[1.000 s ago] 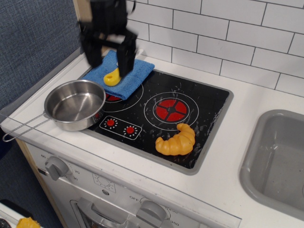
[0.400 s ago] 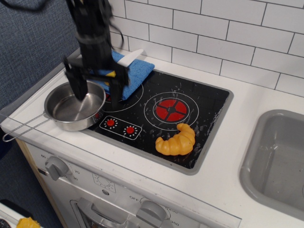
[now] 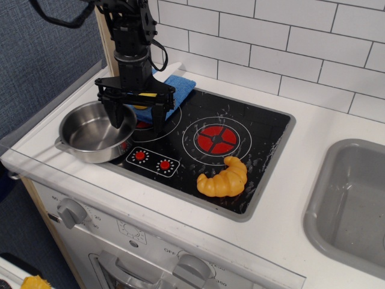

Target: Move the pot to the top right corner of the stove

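Observation:
The pot (image 3: 90, 127), a small shiny steel saucepan, sits on the front left corner of the stove (image 3: 258, 135), partly over the left burner. Only a short stub of its handle shows at its left side. My gripper (image 3: 137, 125) is open and hangs low over the pot's right rim. One finger (image 3: 116, 117) is inside the pot and the other finger (image 3: 160, 120) is outside it over the cooktop. The jaws are not closed on the rim. The stove's top right corner (image 3: 278, 115) is bare black glass.
A blue cloth (image 3: 175, 89) lies on the stove's back left corner, with a yellow thing on it mostly hidden by the gripper. A toy croissant (image 3: 224, 177) lies at the front right of the stove. The grey sink basin (image 3: 355, 198) is at the right. A tiled wall runs behind.
The gripper has come down from over the blue cloth to the pot and now straddles its right rim. The pot's long handle, visible before, no longer shows.

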Robot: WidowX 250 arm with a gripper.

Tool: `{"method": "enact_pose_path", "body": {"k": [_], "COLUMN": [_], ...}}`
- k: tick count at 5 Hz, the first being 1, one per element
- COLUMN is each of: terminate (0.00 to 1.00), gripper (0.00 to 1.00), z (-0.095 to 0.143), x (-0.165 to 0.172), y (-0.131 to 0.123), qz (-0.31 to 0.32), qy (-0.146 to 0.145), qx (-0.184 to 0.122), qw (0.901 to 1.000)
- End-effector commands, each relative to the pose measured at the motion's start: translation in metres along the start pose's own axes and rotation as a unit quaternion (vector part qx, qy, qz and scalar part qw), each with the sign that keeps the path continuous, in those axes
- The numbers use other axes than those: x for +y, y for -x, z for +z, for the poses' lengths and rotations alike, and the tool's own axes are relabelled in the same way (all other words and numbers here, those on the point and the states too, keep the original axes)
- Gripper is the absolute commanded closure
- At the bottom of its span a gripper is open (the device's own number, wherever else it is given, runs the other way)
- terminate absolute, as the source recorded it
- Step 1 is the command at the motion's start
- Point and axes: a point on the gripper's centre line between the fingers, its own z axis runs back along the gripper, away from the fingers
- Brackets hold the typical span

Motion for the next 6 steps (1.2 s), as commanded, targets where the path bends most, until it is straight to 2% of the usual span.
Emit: {"method": "enact_pose_path", "body": {"k": [1, 3, 4, 5, 6], "terminate": [0.00, 0.00, 0.00, 0.00, 0.00], "gripper": [1.00, 1.00, 1.00, 1.00, 1.00], "z": [0.027, 0.087, 0.111, 0.115, 0.110], "x": [-0.003, -0.001, -0.020, -0.055, -0.094], "y": [0.000, 0.015, 0.011, 0.004, 0.000], "qz": [-0.021, 0.000, -0.081, -0.204, -0.311], "qy": [-0.007, 0.018, 0.040, 0.034, 0.031], "qx": [-0.039, -0.106, -0.113, -0.104, -0.096], "qw": [0.9990, 0.9942, 0.9895, 0.9729, 0.9452]}}
